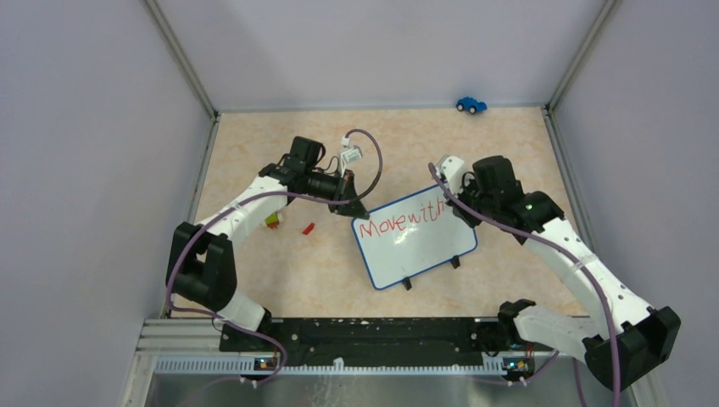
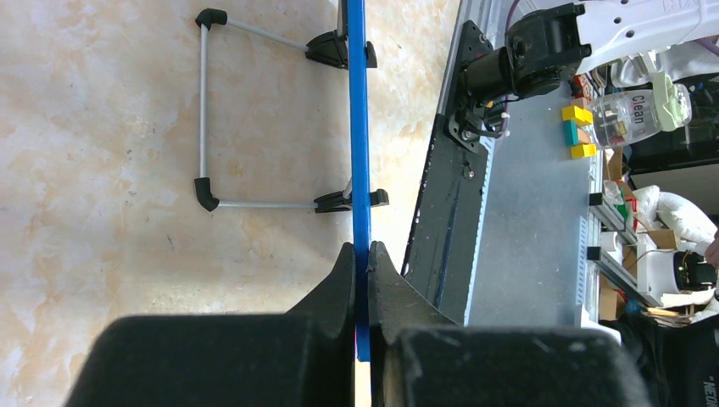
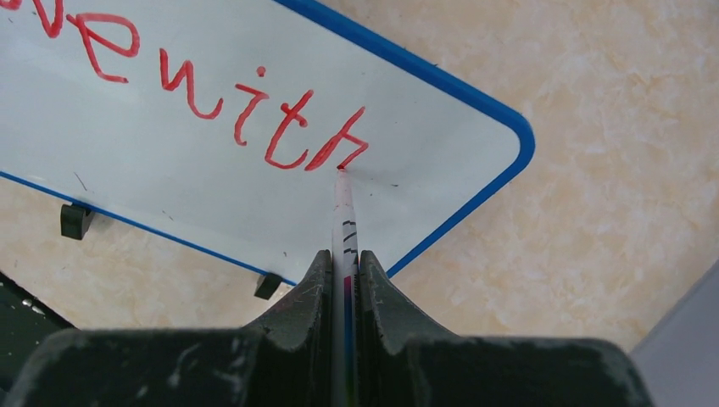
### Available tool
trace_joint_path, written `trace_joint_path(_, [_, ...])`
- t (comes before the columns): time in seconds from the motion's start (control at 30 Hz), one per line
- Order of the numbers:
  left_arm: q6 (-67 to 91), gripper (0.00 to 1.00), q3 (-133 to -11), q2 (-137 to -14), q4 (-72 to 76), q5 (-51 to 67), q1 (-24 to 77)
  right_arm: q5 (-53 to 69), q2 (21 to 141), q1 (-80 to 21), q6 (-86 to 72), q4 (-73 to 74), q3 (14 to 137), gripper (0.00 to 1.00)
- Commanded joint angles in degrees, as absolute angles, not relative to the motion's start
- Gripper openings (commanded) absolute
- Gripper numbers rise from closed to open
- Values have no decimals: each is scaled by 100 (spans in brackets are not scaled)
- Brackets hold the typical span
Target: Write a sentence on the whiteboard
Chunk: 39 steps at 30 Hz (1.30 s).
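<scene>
Red sentence (image 1: 404, 223) reads "Move with" along the top of the whiteboard (image 1: 424, 250), mid-table, propped at a tilt. Tip of marker (image 3: 343, 212) sits at the foot of the "h", seemingly touching, hard to be sure. The right gripper (image 3: 343, 259) is clamped tight on the marker. The left gripper (image 2: 362, 254) is pinched closed on the whiteboard's thin blue edge.

Risks: lettering is already near the right edge, so the next word may run off. The thin edge could slip, the whiteboard shifts, strokes smear.

The beige table (image 1: 280, 280) carries the whiteboard (image 1: 424, 250), a blue toy car (image 1: 470, 104) and a red piece (image 1: 309, 227).
</scene>
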State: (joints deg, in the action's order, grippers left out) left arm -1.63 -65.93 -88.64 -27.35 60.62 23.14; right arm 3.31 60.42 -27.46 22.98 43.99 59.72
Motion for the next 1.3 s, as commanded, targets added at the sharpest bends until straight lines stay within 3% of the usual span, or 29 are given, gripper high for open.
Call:
trace_joint_path(0.0, [-301,0,-6490,-8868,-2799,6156,2373,508,5992,-2698,2377,4500,5817,0])
trace_joint_path(0.33, [-251,0,-6465,-8847,-2737,6146,2375,1196,5995,-2709,2600,4944,6140,0])
trace_joint_path(0.47, [-223,20,-6457,-8820,-2711,6148,2373,1960,5974,-2728,2623,5081,6334,0])
trace_joint_path(0.93, [-345,34,-6511,-8789,-2912,6101,2373,2869,6084,-4069,2109,3904,6020,0])
trace_joint_path(1.1, [-512,34,-6654,-8925,-3279,6100,2368,2523,6258,-4752,2131,3421,5871,0])
trace_joint_path(1.27, [-495,28,-6608,-8929,-3242,6132,2373,1971,6347,-5405,2177,2880,5662,0])
